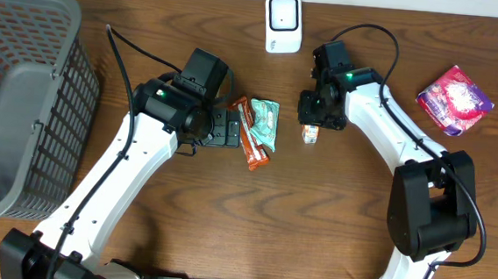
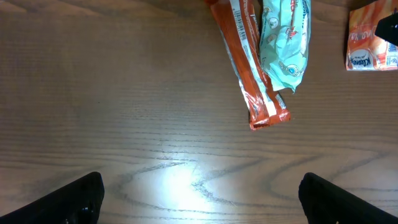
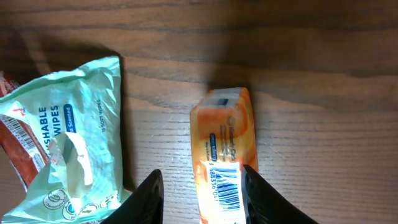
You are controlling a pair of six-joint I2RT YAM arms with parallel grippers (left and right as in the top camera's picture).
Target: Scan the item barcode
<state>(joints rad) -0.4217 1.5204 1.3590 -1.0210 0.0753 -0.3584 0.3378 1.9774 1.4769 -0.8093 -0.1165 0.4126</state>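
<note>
Orange pack (image 3: 225, 155), bearing a black barcode (image 3: 225, 186) on a white panel, is seen lying on the wooden table (image 1: 313, 223), on the near side of the white scanner (image 1: 284, 21). It is flanked by the right gripper (image 3: 202, 176); whether it is clamped cannot be told. To its left, a mint packet (image 3: 68, 124) is marked "SHABLE WIPES" and "Scented". The left gripper (image 2: 200, 182) is spread wide, holding nothing.

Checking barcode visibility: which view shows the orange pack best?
Right wrist: the orange pack sits large and central, its barcode showing, between the fingers of the right gripper. Overhead shows only a sliver of it under that gripper; left wrist catches one corner.
</note>
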